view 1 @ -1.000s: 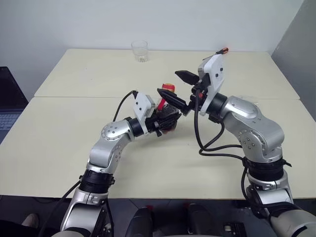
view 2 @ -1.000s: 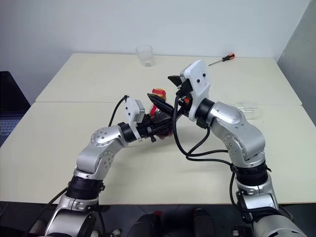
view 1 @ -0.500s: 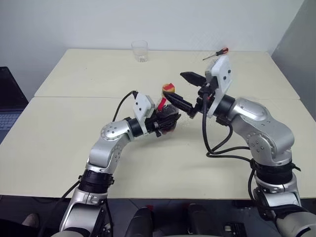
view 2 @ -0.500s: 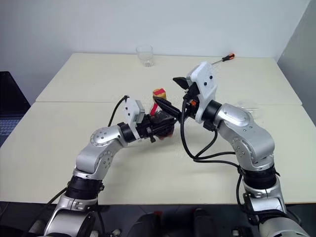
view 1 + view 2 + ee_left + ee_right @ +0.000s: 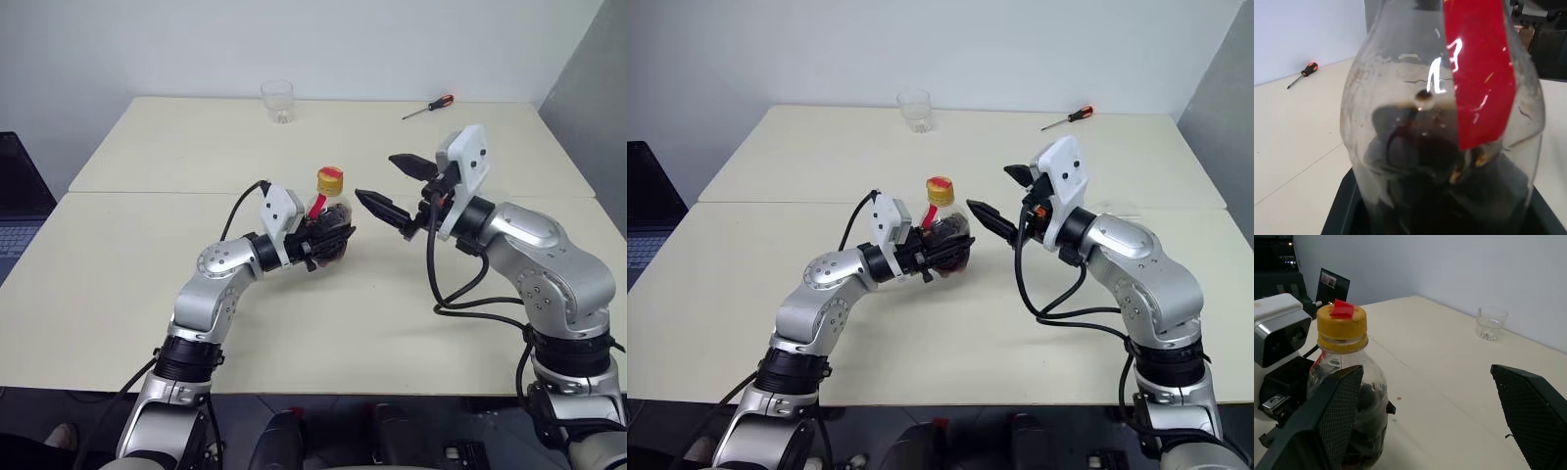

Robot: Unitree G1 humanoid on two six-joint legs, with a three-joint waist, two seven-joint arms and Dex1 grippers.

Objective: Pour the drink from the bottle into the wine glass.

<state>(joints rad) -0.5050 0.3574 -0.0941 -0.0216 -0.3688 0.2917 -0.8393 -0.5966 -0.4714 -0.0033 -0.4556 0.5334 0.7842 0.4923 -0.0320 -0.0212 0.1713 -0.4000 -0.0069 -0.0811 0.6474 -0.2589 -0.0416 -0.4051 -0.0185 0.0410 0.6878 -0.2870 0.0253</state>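
Right gripper (image 5: 397, 183) had drawn back rightward off the yellow cap (image 5: 329, 178), fingers spread wide and empty, left gripper (image 5: 328, 241) clenched on the bottle (image 5: 327, 220) at frame centre above the bench (image 5: 118, 274), dark drink (image 5: 1440, 196) low inside, tumbler (image 5: 277, 101) upper centre.

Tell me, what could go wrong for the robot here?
The yellow cap is still on the bottle, so no drink can pour until it comes off. The left pincer grips the round body low down; it might slip or tip when twisted. The open right pincer hangs close and could bump it.
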